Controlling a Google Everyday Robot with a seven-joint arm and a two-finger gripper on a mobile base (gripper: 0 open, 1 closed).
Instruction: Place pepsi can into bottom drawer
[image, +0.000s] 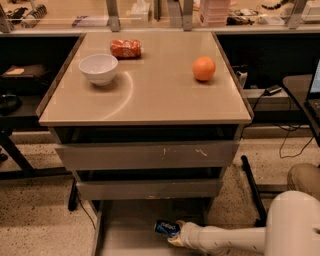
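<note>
The pepsi can (166, 228), dark blue with white lettering, lies on its side low over the floor of the bottom drawer (125, 235), a pulled-out grey tray under the two shallower drawers. My gripper (175, 234) reaches in from the lower right on a white arm (225, 239) and is shut on the can's right end.
On the tabletop (150, 90) stand a white bowl (98, 68), an orange-red snack bag (125, 48) and an orange (204, 68). Two shallower grey drawers (145, 156) sit just above the can. A black table leg (253, 190) and cables are at the right.
</note>
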